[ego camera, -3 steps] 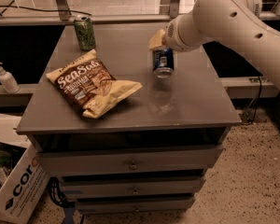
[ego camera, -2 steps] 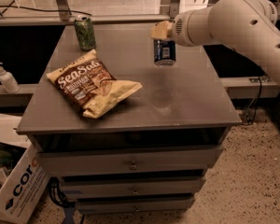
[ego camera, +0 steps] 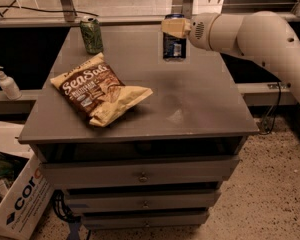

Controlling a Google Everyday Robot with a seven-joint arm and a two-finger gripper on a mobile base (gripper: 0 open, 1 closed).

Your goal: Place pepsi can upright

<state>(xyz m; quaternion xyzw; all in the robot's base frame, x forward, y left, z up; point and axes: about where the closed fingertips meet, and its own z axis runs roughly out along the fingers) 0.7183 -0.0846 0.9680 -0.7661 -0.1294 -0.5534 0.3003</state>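
Observation:
The pepsi can (ego camera: 174, 44), dark blue with a silver top, hangs upright in my gripper (ego camera: 173, 27) above the far right part of the grey table (ego camera: 190, 104). The tan fingers (ego camera: 176, 28) are shut on the can's upper part. The can's bottom is clear of the table surface. My white arm (ego camera: 250, 34) reaches in from the right.
A green patterned can (ego camera: 91, 34) stands upright at the far left of the table. A chip bag (ego camera: 98, 89) lies on the left half. A pump bottle (ego camera: 7, 83) stands on a ledge at left. A cardboard box (ego camera: 17, 199) sits on the floor at lower left.
My gripper has carried the pepsi can up and away toward the far edge of the table, and the can now hangs more upright.

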